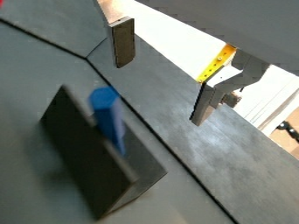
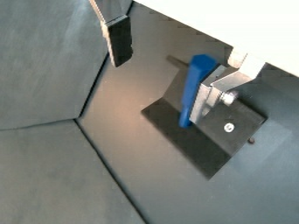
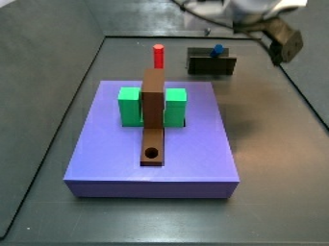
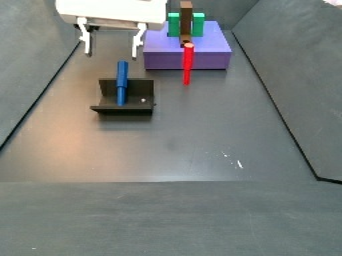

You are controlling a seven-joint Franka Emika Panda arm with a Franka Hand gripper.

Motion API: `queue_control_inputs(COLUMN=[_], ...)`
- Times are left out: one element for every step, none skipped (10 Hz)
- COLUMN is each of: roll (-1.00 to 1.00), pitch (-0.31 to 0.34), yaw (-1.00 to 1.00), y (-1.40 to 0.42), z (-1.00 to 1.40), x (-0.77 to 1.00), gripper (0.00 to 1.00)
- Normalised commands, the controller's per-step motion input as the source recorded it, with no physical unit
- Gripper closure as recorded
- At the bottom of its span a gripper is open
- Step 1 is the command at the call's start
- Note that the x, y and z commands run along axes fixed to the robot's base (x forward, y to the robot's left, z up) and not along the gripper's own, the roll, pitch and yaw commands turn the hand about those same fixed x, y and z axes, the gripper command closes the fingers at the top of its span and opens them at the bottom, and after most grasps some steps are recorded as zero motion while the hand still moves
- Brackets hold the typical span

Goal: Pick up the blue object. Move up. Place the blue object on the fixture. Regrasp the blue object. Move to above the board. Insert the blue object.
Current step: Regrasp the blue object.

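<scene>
Dark grey floor, matte and bare, spread under the whole rig. On it the periwinkle-purple board, largest piece in both side views, carrying two green blocks and a long brown bar with a round hole near one end. Just off the board's edge, a red peg upright on the floor. Well apart from the board, the dark fixture standing on its base plate, with the blue object resting against its upright wall, tilted in a side view and leaning on the bracket face in both wrist views. Above and just beside the fixture, the white-bodied gripper, released, silver fingers spread wide with nothing between the dark pads. In a wrist view, one finger close beside the blue peg, contact impossible to judge; the opposite finger well clear of it. Blue peg free of any grasp, held up by the fixture alone.
</scene>
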Motion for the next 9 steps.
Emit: queue_control_inputs(roll=[0.17,0.17,0.18,-0.01,-0.54,-0.86,-0.95,-0.49,-0.03], pitch=[-0.134,-0.097,0.0,0.0,-0.011,0.0,0.0,0.0,0.0], yaw=[0.0,0.0,0.0,-0.01,-0.11,-0.02,0.0,0.0,0.0], y=[-0.21,-0.11,0.0,-0.01,0.0,0.0,0.0,0.0,0.0], z=[-0.37,-0.3,-0.04,0.0,-0.07,-0.11,-0.16,-0.12,-0.01], x=[0.0,-0.02,0.0,0.03,0.07,0.0,0.0,0.0,0.0], gripper=[0.0,0.0,0.0,0.0,0.0,0.0,0.0,0.0,0.0])
